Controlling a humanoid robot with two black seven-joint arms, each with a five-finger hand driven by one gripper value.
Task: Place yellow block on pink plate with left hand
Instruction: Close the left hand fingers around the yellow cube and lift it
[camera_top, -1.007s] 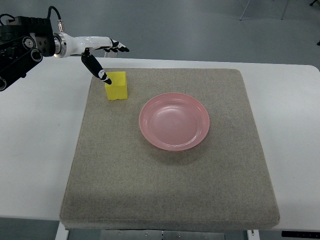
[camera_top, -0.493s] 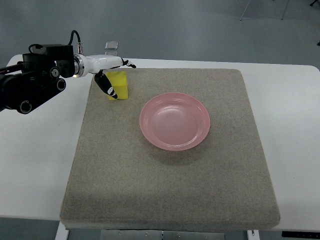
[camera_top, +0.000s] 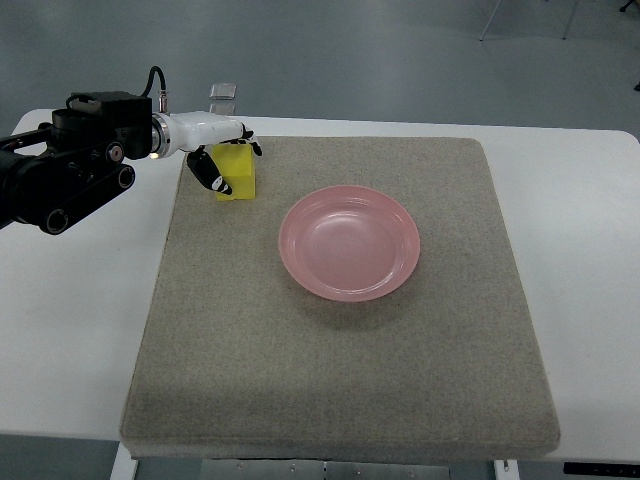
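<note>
The yellow block (camera_top: 240, 178) sits on the grey mat (camera_top: 340, 360) near its far left corner. My left hand (camera_top: 237, 166) reaches in from the left, its white fingers (camera_top: 240, 132) curled over the block's far top edge and the black-tipped thumb (camera_top: 214, 175) pressed on its left side. The block still rests on the mat. Right of the block, near the mat's middle, lies the pink plate (camera_top: 349, 242) with nothing on it. My right arm does not show.
The mat covers most of a white table (camera_top: 70, 300). The left arm's black wrist housing (camera_top: 70, 170) hangs over the table's left part. A small clear object (camera_top: 225, 93) stands at the table's far edge behind the hand.
The left hand came down from above and behind the block, and its fingers and thumb closed around it. The block has stayed in place on the mat.
</note>
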